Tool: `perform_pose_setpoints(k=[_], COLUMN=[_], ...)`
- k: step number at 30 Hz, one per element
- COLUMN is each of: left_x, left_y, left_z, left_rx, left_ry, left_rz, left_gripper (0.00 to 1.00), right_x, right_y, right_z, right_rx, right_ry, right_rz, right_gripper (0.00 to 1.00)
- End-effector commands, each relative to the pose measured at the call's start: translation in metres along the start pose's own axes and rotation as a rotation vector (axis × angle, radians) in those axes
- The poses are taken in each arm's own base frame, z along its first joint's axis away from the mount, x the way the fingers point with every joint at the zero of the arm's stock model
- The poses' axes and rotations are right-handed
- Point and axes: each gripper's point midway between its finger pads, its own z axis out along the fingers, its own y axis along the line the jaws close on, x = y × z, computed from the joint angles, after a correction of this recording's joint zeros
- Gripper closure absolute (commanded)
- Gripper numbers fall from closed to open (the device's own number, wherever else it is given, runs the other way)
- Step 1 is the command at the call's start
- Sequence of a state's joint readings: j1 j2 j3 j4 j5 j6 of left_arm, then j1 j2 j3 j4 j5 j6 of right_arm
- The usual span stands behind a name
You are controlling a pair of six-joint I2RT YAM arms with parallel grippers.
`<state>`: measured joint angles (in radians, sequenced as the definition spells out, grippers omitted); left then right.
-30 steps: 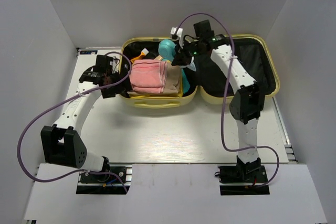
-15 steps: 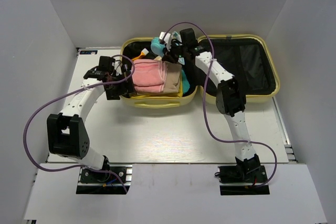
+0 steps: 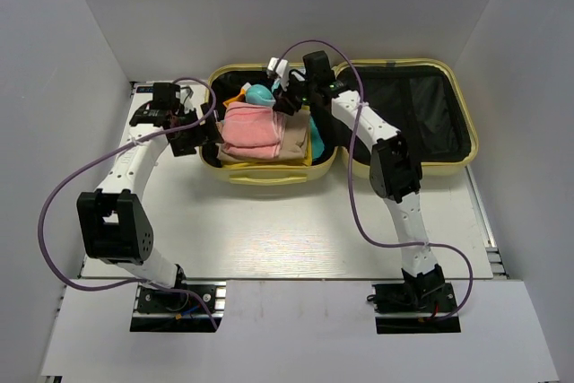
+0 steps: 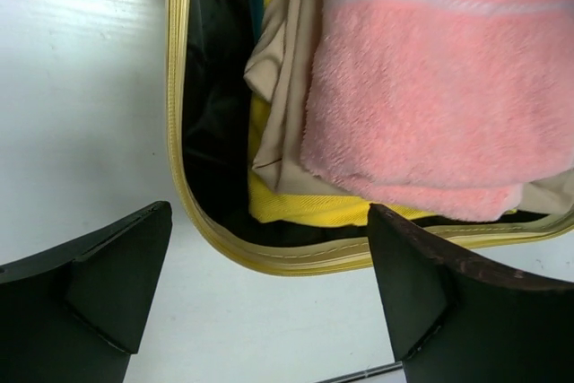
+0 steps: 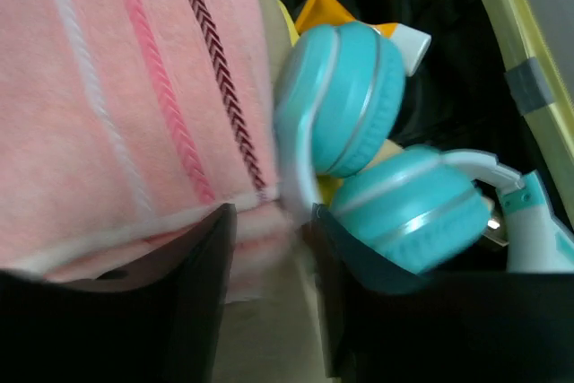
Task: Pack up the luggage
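The luggage (image 3: 269,176) lies open, a pale yellow clamshell with black lining. Its left half holds a folded pink towel (image 3: 251,127) on beige cloth. Teal headphones (image 3: 260,93) rest at the towel's far edge. My right gripper (image 3: 285,100) hovers over them, open. In the right wrist view the headphones (image 5: 359,105) sit beside the right finger, their headband just at the gap of my right gripper (image 5: 272,221), above the towel (image 5: 117,105). My left gripper (image 3: 199,132) is open at the case's left front corner; its wrist view shows the zipper rim (image 4: 269,257) and the towel (image 4: 430,87) beyond my left gripper (image 4: 269,221).
The lid half (image 3: 413,123) lies flat to the right, its black lining bare. Yellow cloth (image 4: 305,208) and an orange item (image 5: 325,6) are tucked under and behind the towel. White walls close in at the back and both sides. Purple cables loop over both arms.
My right gripper carried the headphones left, over the packed half, and has now opened; the headphones sit lower, at the towel's far edge. The left gripper shifted slightly toward the case's far side.
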<state>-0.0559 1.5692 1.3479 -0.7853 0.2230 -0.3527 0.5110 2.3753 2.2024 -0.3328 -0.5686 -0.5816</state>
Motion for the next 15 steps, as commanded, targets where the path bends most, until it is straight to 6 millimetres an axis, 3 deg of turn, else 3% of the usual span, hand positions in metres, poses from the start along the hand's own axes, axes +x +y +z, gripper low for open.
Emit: perform_pose_setpoints(k=[1, 2, 4, 7, 9, 10, 11, 13, 14, 15], left_x=[-0.018, -0.021, -0.023, -0.031, -0.039, -0.041, -0.050, -0.057, -0.063, -0.074], left_y=[-0.012, -0.012, -0.014, -0.007, -0.002, 0.002, 0.009, 0.013, 0.013, 0.023], left_z=[-0.011, -0.013, -0.012, -0.012, -0.010, -0.007, -0.007, 0.002, 0.002, 0.002], left_rx=[0.038, 0.039, 0.041, 0.014, -0.008, -0.021, -0.042, -0.059, -0.069, -0.088], left_ry=[-0.053, -0.060, -0.062, -0.072, -0.076, -0.073, -0.091, -0.088, -0.102, -0.123], left_rz=[0.010, 0.009, 0.009, 0.003, -0.007, -0.014, -0.025, -0.023, -0.014, -0.025], left_gripper=[0.00, 0.00, 0.00, 0.00, 0.00, 0.00, 0.00, 0.00, 0.00, 0.00], right_x=[-0.079, -0.086, -0.085, -0.091, -0.080, -0.078, -0.083, -0.055, -0.047, -0.028], right_y=[-0.007, -0.019, -0.025, -0.057, -0.088, -0.094, -0.103, -0.107, -0.118, -0.113], right_z=[-0.025, -0.026, -0.021, -0.030, -0.061, -0.070, -0.097, -0.133, -0.166, -0.177], right_rx=[0.105, 0.170, 0.230, 0.421, 0.656, 0.710, 0.814, 0.919, 0.997, 1.014], right_ry=[-0.133, -0.148, -0.153, -0.169, -0.118, -0.105, -0.104, 0.006, 0.026, 0.099], right_rz=[-0.027, -0.021, 0.036, 0.109, 0.251, 0.288, 0.339, 0.439, 0.477, 0.515], right_gripper=[0.17, 0.09, 0.09, 0.09, 0.09, 0.09, 0.09, 0.09, 0.09, 0.09])
